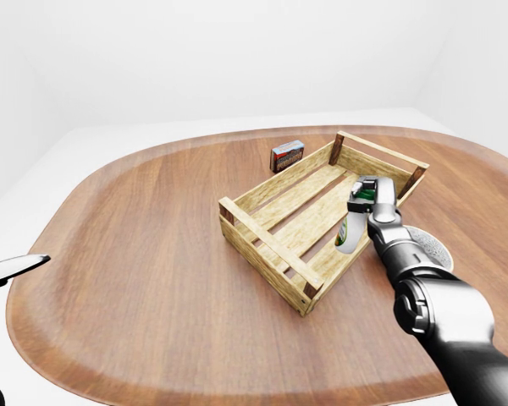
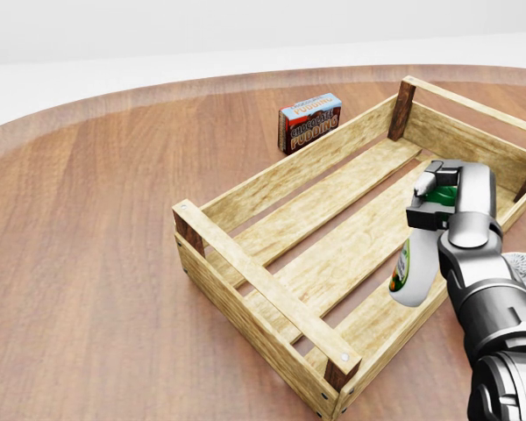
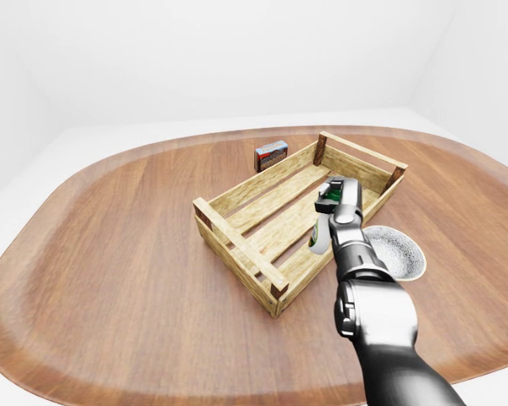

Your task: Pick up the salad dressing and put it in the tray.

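Right arm (image 2: pixel 500 351) enters the head view from the bottom right corner, forearm cut off by the frame edge, and reaches up and left over the crate. Right hand (image 2: pixel 447 203) has its fingers closed round the green-capped neck of the salad dressing (image 2: pixel 414 267); the bottle hangs cap up, tilted a little, its body over the right-hand slats inside the tray (image 2: pixel 245 263). Whether its base touches the slats cannot be told, and the label is too small to read. A grey speckled bowl (image 3: pixel 400 251) sits just beside the tray's right side, partly hidden behind the arm. Left hand (image 1: pixel 13 268) shows only as a flat sliver at the left edge of the left-eye view, well apart from everything; its fingers cannot be made out. Wide bare stretches of the round wooden table (image 1: pixel 144 279) lie left of the tray. Beyond the tray's far long side stands a chocolate pudding box (image 2: pixel 309 122), near but apart.
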Controlling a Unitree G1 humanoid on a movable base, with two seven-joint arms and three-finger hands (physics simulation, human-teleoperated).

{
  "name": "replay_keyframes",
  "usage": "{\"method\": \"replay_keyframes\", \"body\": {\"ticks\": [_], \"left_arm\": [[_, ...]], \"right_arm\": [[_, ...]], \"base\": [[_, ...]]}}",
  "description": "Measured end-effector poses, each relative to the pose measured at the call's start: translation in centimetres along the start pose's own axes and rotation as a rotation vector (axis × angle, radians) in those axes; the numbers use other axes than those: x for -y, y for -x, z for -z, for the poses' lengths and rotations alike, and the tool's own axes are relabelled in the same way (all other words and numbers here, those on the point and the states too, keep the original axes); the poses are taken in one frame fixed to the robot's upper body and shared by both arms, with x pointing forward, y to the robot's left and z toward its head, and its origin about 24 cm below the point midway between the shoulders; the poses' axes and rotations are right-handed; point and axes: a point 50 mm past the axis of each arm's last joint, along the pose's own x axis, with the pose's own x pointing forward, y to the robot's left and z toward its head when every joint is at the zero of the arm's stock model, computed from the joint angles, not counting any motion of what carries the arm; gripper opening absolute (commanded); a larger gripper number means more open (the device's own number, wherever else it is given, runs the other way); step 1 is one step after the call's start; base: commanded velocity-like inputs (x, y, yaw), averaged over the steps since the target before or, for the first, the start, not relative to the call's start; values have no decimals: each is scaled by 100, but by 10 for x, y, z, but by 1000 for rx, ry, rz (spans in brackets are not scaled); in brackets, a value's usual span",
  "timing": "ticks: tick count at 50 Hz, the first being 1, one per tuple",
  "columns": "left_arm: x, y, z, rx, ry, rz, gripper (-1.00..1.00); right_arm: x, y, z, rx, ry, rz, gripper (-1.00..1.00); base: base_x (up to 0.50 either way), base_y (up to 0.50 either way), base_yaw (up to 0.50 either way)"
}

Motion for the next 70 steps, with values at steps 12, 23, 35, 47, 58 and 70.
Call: {"method": "replay_keyframes", "body": {"ticks": [12,23,35,47,58,70], "left_arm": [[0,0,1,-4,1,2,100],[1,0,0,0,2,4,100],[2,0,-1,3,2,7,100],[4,0,-1,5,2,11,100],[5,1,-2,10,4,15,100],[7,1,-2,10,6,19,100]], "right_arm": [[3,1,2,-6,2,59,-100],[4,1,4,-10,-4,92,-100],[5,2,8,2,71,102,100],[5,4,16,7,152,105,100],[6,5,23,-4,174,102,100],[7,3,14,22,184,87,100]], "base": [[0,0,0],[0,0,0],[0,0,0],[0,0,0],[0,0,0],[0,0,0]]}}
